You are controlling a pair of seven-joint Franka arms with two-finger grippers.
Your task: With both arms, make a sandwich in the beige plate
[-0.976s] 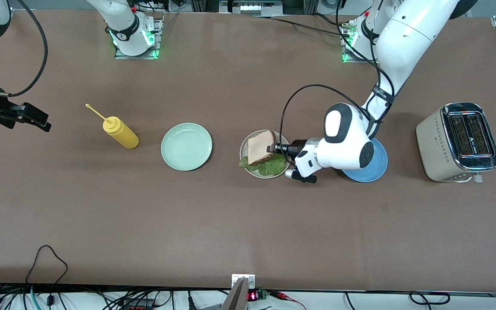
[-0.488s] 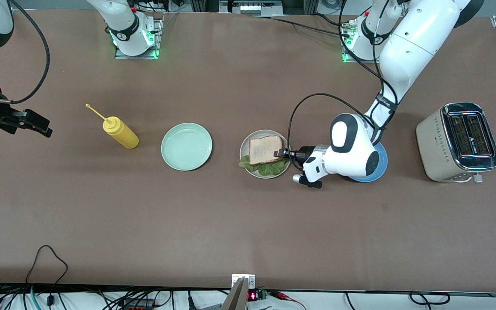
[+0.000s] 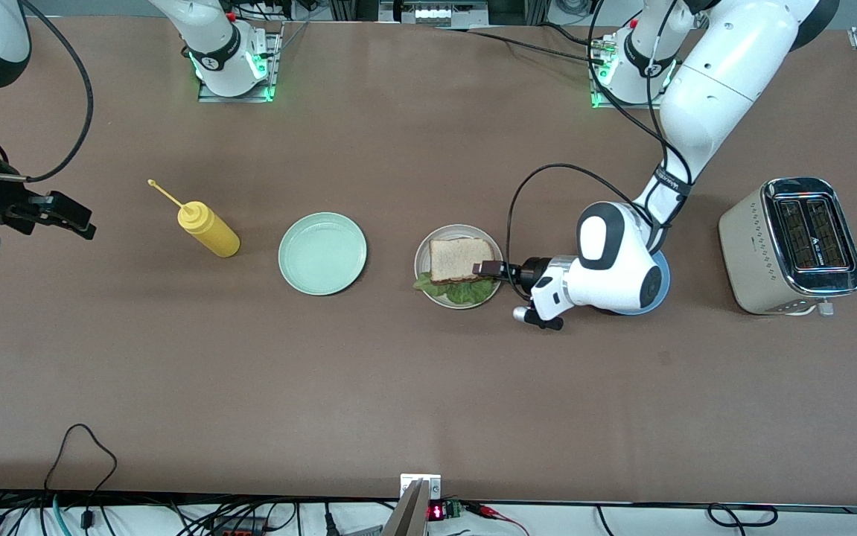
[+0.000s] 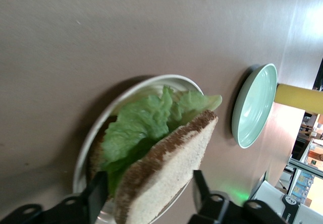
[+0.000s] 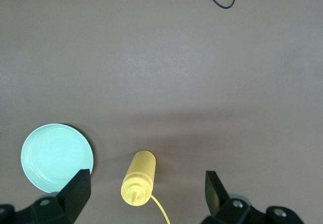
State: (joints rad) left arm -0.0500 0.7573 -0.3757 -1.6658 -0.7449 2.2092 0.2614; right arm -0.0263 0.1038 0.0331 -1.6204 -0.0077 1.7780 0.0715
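The sandwich sits on the beige plate (image 3: 421, 253). Its top toast slice (image 3: 459, 258) lies flat on a ruffled lettuce leaf (image 3: 465, 292), and only an edge of a lower slice shows. My left gripper (image 3: 485, 271) is low at the sandwich's edge toward the left arm's end. It is open, with its fingers on either side of the top toast's edge. In the left wrist view (image 4: 147, 183) one finger stands clear of the toast (image 4: 166, 168). The lettuce (image 4: 141, 123) and plate rim (image 4: 151, 80) show there too. My right gripper (image 3: 71, 216) waits open and empty over the table at the right arm's end.
A mint-green plate (image 3: 322, 253) and a yellow squeeze bottle (image 3: 208, 229) lie toward the right arm's end, both in the right wrist view too. A blue plate (image 3: 663, 277) is mostly hidden under the left arm. A toaster (image 3: 793, 246) stands at the left arm's end.
The top toast went from tilted in the left gripper to lying flat on the lettuce. The left gripper drew back a little toward the left arm's end. The right gripper barely shifted.
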